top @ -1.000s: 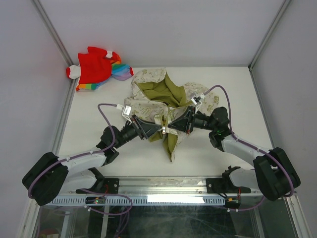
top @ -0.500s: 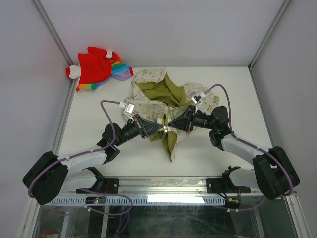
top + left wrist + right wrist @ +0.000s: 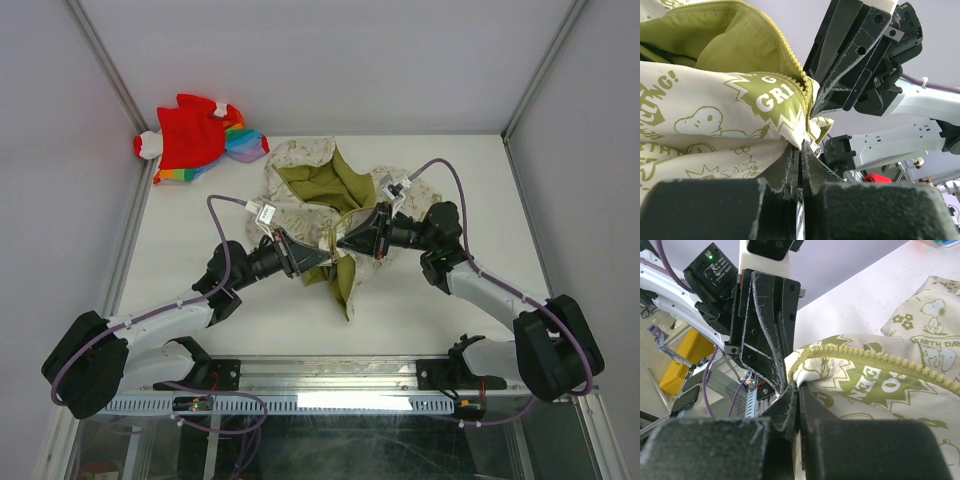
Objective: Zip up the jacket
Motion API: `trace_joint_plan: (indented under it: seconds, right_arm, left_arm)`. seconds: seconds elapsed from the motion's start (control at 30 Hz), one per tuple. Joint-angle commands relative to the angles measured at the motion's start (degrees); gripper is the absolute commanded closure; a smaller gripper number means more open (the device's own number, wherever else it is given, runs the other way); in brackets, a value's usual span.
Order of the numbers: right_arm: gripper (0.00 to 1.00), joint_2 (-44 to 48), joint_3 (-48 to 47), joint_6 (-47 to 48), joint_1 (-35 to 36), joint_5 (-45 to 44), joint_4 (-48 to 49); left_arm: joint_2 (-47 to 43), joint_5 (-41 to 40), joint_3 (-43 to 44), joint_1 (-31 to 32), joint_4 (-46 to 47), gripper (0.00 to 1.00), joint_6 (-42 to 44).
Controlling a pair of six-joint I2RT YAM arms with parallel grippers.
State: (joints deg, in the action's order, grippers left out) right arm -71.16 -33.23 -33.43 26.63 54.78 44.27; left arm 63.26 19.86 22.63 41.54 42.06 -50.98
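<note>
The cream jacket (image 3: 300,160) with olive prints lies crumpled mid-table, its olive lining (image 3: 322,186) showing. My left gripper (image 3: 328,259) is shut on the jacket's front edge, beside a small metal zipper part (image 3: 815,146). My right gripper (image 3: 342,243) is shut on the facing edge, tip to tip with the left one. In the left wrist view my gripper (image 3: 802,152) pinches printed fabric (image 3: 715,125) under the olive zipper teeth (image 3: 785,45). In the right wrist view my gripper (image 3: 797,387) pinches the fabric corner where the zipper teeth (image 3: 880,357) end. An olive flap (image 3: 345,285) hangs below both grippers.
A red and rainbow garment (image 3: 200,135) lies at the back left corner. Grey walls with metal posts close in the table (image 3: 200,230) on three sides. The arms' mounting rail (image 3: 330,375) runs along the near edge.
The left gripper has closed on its jacket edge, the right one still holding the facing edge. The right gripper now sits a little farther back than the left, and the flap still hangs below them.
</note>
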Motion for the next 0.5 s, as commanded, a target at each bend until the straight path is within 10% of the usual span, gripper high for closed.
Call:
trace_joint_plan:
  seconds: [0.0,0.47]
  right_arm:
    - [1.00,-0.22,-5.35,3.60,-2.32,-4.79,1.38]
    - [1.00,2.78,-9.44,3.93,-2.94,-4.83,-15.24]
  left_arm:
    - [-0.69,8.62,2.26,0.76,-3.79,1.00,-0.61]
    - [-0.04,13.26,8.92,0.42,-20.47,1.00,5.91]
